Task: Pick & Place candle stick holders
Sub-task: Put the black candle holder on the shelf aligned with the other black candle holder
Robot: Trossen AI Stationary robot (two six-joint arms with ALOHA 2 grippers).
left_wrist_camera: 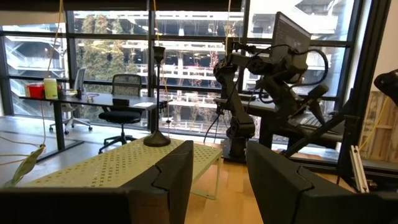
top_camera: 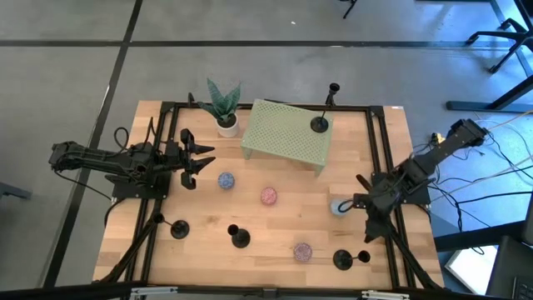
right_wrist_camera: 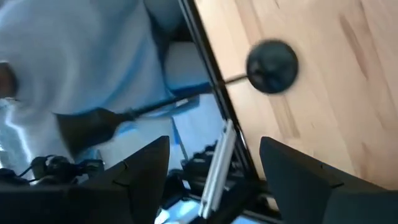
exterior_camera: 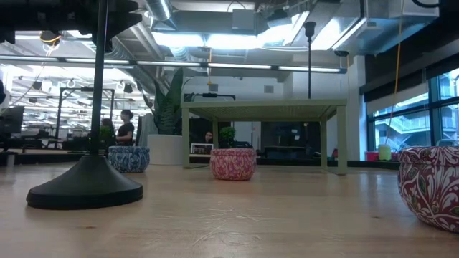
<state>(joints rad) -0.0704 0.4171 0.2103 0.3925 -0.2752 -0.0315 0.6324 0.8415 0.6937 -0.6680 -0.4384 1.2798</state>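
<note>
One black candle stick holder stands by its disc base on the green perforated stand; it also shows in the left wrist view. Three more holders stand on the table near its front edge, at the left, in the middle and at the right. My left gripper is open and empty at the table's left, pointing toward the stand. My right gripper is open and empty at the right, above the right holder.
Small round patterned tins lie on the table: blue, pink, purple and a pale blue one next to my right gripper. A potted plant stands at the stand's far left corner. A black frame runs along the table's sides.
</note>
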